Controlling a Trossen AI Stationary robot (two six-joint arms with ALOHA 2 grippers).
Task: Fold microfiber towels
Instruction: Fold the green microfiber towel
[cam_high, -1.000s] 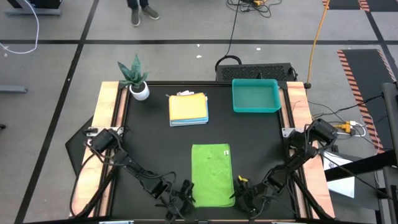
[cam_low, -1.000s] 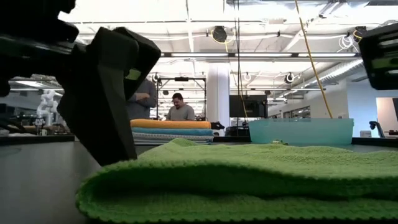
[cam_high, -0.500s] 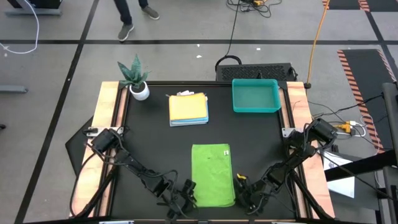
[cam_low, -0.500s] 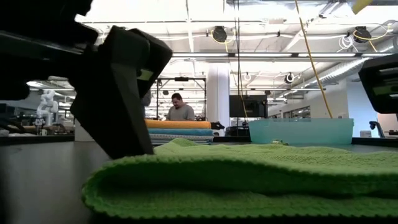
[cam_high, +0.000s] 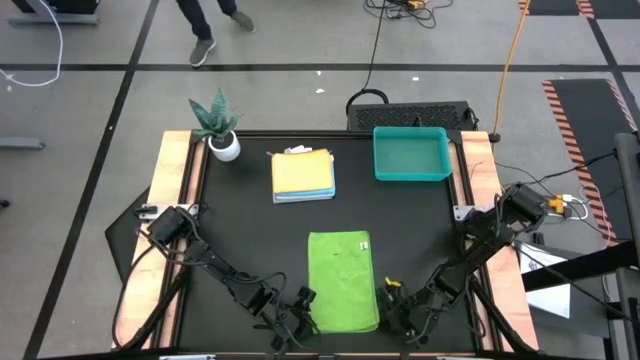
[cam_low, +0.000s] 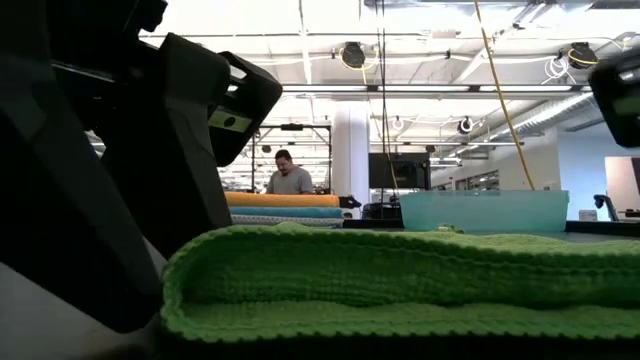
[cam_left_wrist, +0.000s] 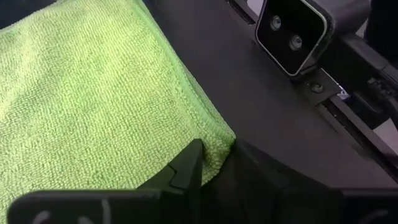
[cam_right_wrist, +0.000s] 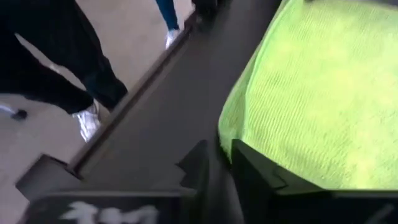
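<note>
We see two dark, jointed arms, left and right, with black cables along them. Each pincer has matte black angular fingers; a yellow mark sits by the right pincer.

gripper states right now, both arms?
Left tool: open around the near left corner of the lime green towel.
Right tool: slightly open at the same towel's near right corner.
</note>
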